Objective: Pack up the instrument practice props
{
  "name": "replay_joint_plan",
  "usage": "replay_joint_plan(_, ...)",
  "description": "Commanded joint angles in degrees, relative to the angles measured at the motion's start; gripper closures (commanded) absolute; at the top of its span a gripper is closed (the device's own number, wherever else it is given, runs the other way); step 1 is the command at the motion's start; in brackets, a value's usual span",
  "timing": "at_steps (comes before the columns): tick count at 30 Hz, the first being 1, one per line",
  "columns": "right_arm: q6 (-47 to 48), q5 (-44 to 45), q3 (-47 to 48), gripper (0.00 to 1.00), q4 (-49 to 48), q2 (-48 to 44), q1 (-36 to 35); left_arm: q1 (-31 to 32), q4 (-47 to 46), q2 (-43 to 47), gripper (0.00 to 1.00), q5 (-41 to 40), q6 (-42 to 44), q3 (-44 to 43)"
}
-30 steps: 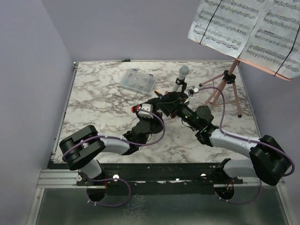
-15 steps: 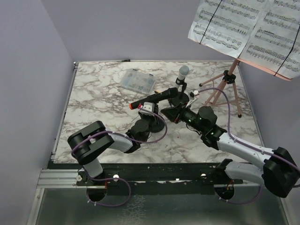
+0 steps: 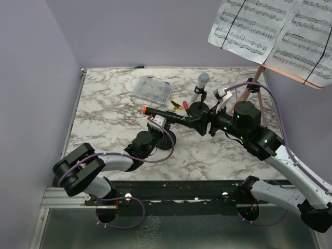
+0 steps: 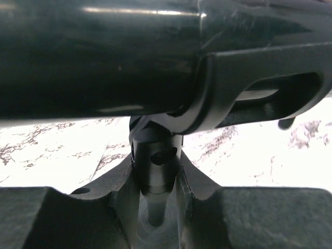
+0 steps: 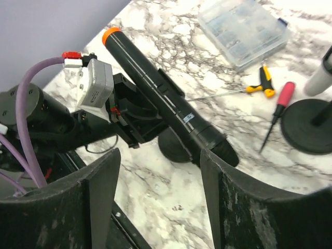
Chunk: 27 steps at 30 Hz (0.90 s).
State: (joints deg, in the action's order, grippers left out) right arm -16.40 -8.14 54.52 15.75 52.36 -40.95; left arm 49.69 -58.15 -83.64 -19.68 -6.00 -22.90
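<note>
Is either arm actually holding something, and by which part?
The left gripper holds the mic holder by its stem, just under the clip. The right gripper holds nothing.

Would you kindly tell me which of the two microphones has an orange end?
The black microphone, lying almost level in the nearer holder; the grey-headed microphone stands nearly upright in the farther holder, with no orange showing.

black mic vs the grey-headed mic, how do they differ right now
The black mic lies nearly level in its clip; the grey-headed mic stands almost upright. The black mic is dark with an orange tail end; the grey-headed mic is pale. The left fingers clamp the black mic's holder; no fingers are on the grey-headed mic's holder. Both sit in black round-based holders.
</note>
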Motion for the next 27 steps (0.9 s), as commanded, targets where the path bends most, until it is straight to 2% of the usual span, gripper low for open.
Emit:
replay_joint_plan(1, 13.1, 2.1, 10.5, 0.3, 24.2, 2.6, -0.4, -1.3, 7.4, 6.2, 1.0, 10.7, 2.7, 0.9)
replay_joint_plan(4, 17.9, 0.2, 17.0, 0.24, 31.5, 6.8, -0.4, -2.2, 9.7, 8.7, 1.0, 12.9, 2.4, 1.9)
replay_joint_plan(7, 21.6, -2.3, 21.1, 0.22, 35.3, 11.4, -0.4, -2.3, 10.1, 10.1, 1.0, 14.6, 2.5, 3.2)
replay_joint_plan(17, 29.9, -10.9, 27.3, 0.2, 33.5, 24.3, -0.4, -2.3, 10.1, 10.9, 1.0, 15.5, 2.1, 4.1)
replay_joint_plan(27, 35.1, -16.6, 25.5, 0.2, 28.4, 30.2, -0.5, -2.3, 10.1, 10.8, 1.0, 16.3, 1.6, 3.6)
